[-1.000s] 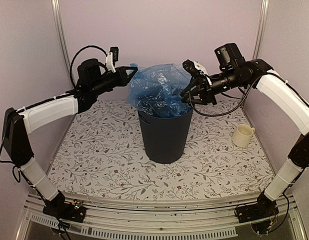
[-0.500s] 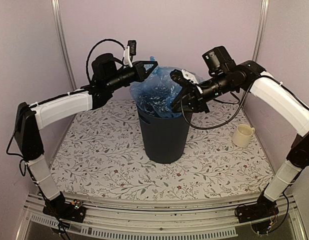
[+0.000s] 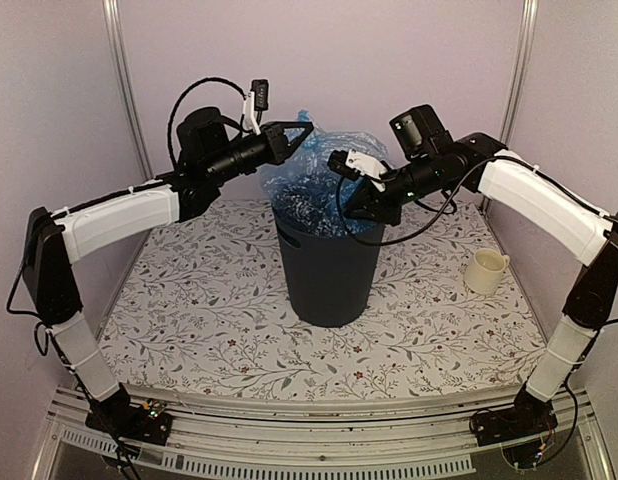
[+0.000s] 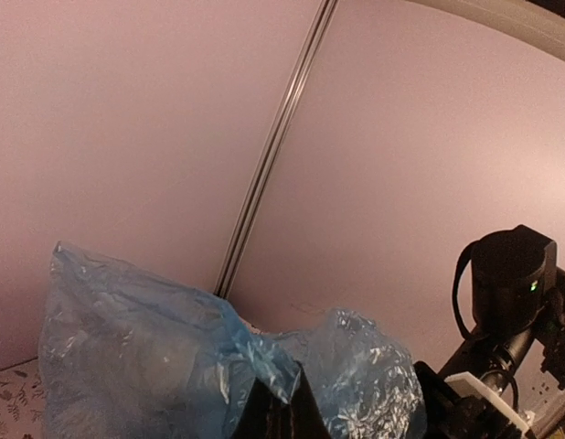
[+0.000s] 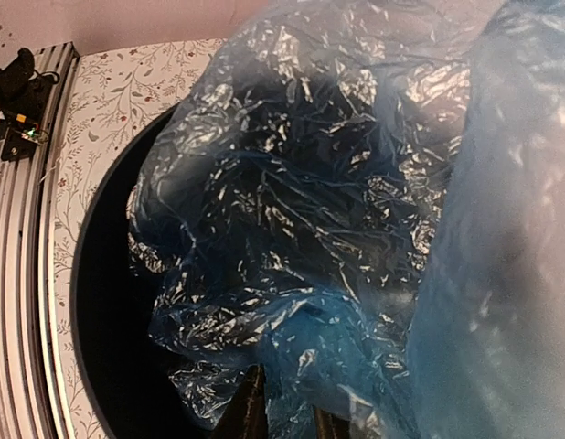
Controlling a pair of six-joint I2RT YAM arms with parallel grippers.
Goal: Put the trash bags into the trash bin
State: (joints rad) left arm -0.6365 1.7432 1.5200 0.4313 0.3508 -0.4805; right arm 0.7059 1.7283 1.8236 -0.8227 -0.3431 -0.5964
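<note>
The dark navy trash bin [image 3: 329, 270] stands upright mid-table. The crinkly light-blue trash bag [image 3: 314, 175] hangs partly inside its mouth and bulges above the rim. My left gripper [image 3: 303, 129] is shut on the bag's top edge behind the bin; in the left wrist view the gripper [image 4: 279, 413] pinches a fold of the bag [image 4: 145, 357]. My right gripper [image 3: 353, 207] is over the bin's right rim, partly open against the bunched bag film. In the right wrist view the gripper's parted fingers are at the bag [image 5: 310, 183] in the bin's dark opening [image 5: 104, 302].
A small cream mug [image 3: 486, 270] stands on the floral tablecloth to the right of the bin. Pale walls with metal posts [image 3: 117, 70] close in the back and sides. The right arm's wrist shows in the left wrist view [image 4: 511, 283].
Both grippers moved inward over the bin with the bag. The right gripper went left and down toward the rim, and the bag sank deeper into the bin.
</note>
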